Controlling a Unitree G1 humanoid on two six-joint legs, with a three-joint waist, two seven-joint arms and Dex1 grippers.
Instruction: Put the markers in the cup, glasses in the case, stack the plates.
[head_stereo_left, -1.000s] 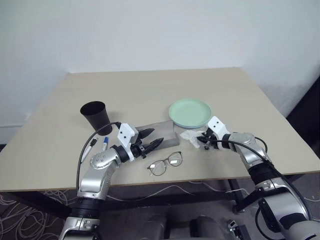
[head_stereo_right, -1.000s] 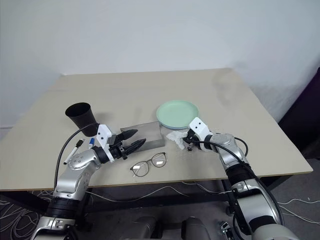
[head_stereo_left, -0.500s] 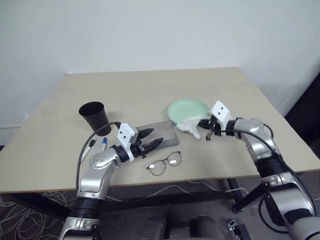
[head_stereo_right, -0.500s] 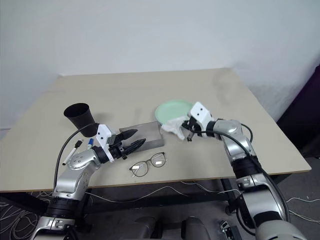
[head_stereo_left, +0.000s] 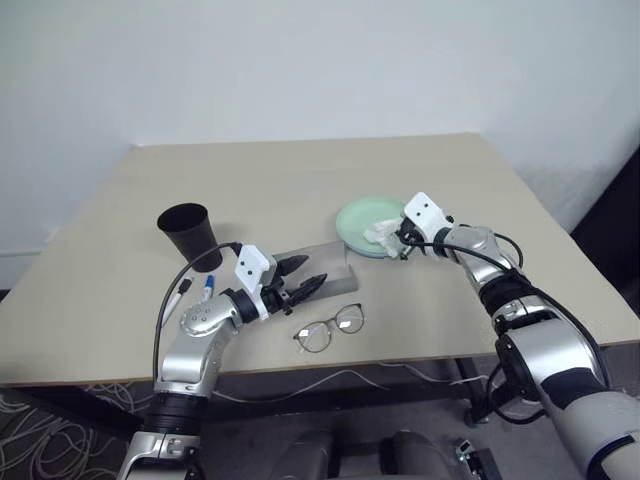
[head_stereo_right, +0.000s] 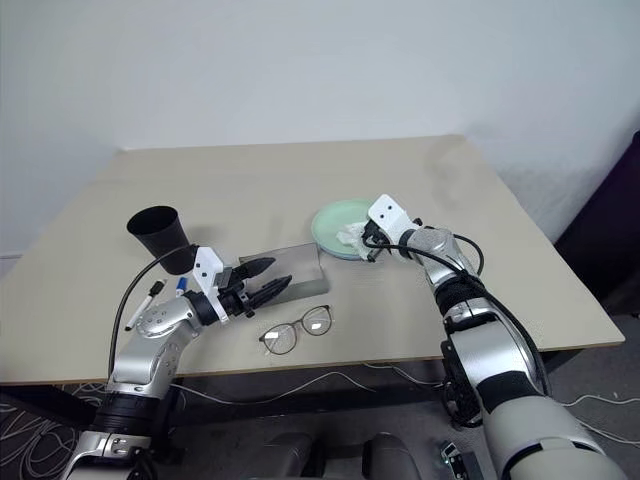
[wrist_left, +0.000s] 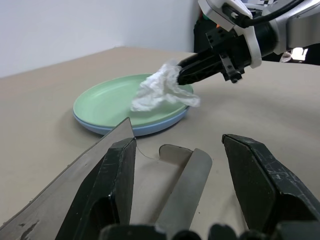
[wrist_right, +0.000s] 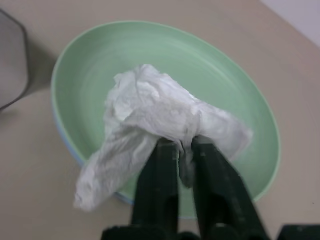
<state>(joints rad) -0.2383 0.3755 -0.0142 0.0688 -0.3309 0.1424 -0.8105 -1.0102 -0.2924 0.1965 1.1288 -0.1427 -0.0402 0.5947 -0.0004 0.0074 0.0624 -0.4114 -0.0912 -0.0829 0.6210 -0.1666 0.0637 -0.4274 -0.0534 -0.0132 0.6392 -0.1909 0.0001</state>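
A mint green plate (head_stereo_left: 358, 220) lies on a light blue plate (wrist_left: 131, 131) right of the table's middle. My right gripper (head_stereo_left: 399, 239) hangs over the green plate's near rim, shut on a crumpled white tissue (wrist_right: 150, 110) that droops onto the plate. The left gripper (head_stereo_left: 303, 281) stands open and level at the near end of the grey case (head_stereo_left: 328, 262), nothing between its fingers. The glasses (head_stereo_left: 330, 328) lie on the table in front of the case. The black cup (head_stereo_left: 190, 232) stands upright at the left. Beside it lie two markers, the blue-capped one (head_stereo_left: 208, 288) and the black-capped one (head_stereo_left: 175, 297).
The table's front edge (head_stereo_left: 400, 358) runs just below the glasses. A black cable (head_stereo_left: 170, 300) loops from the left arm over the markers. The far half of the table (head_stereo_left: 300, 170) is bare.
My right gripper lifted the tissue off the table beside the plates and carried it up and forward over the green plate. The left arm stayed still.
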